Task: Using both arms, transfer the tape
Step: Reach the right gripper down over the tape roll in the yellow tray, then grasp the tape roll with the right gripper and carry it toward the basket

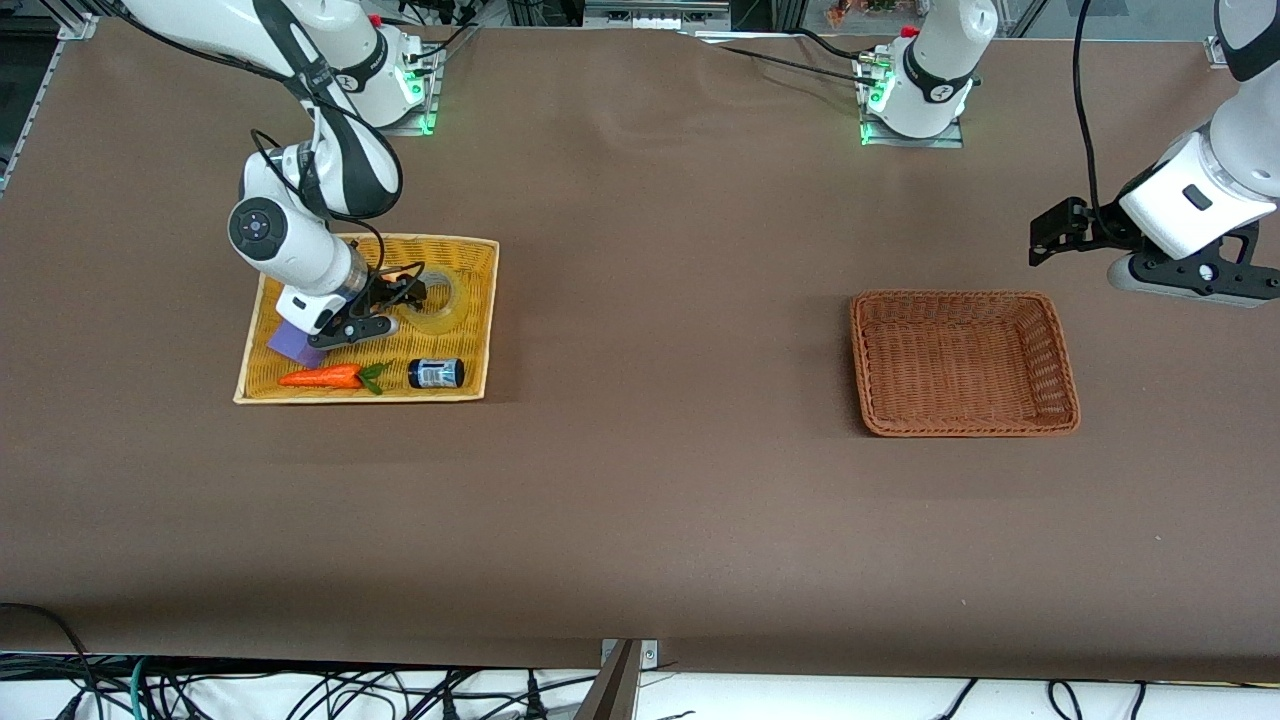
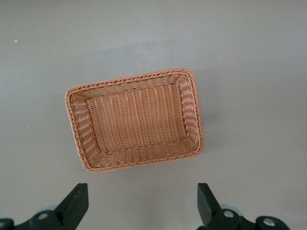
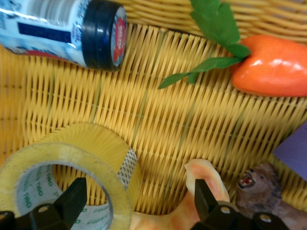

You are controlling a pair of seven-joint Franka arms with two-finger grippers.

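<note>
The right gripper [image 1: 405, 292] is low inside the yellow tray [image 1: 470, 330], with its fingers [image 3: 72, 199] open around one side of the tape [image 1: 442, 302]. The tape lies flat in the tray. A toy carrot [image 1: 325, 377] and a small jar [image 1: 436, 373] lie in the tray too, nearer the front camera. The brown basket [image 1: 1055, 350] sits on the bench [image 1: 640, 500], well apart from the tray. The left gripper [image 1: 1050, 240] waits up over the bench beside the basket, fingers [image 2: 76, 203] open, holding nothing.
</note>
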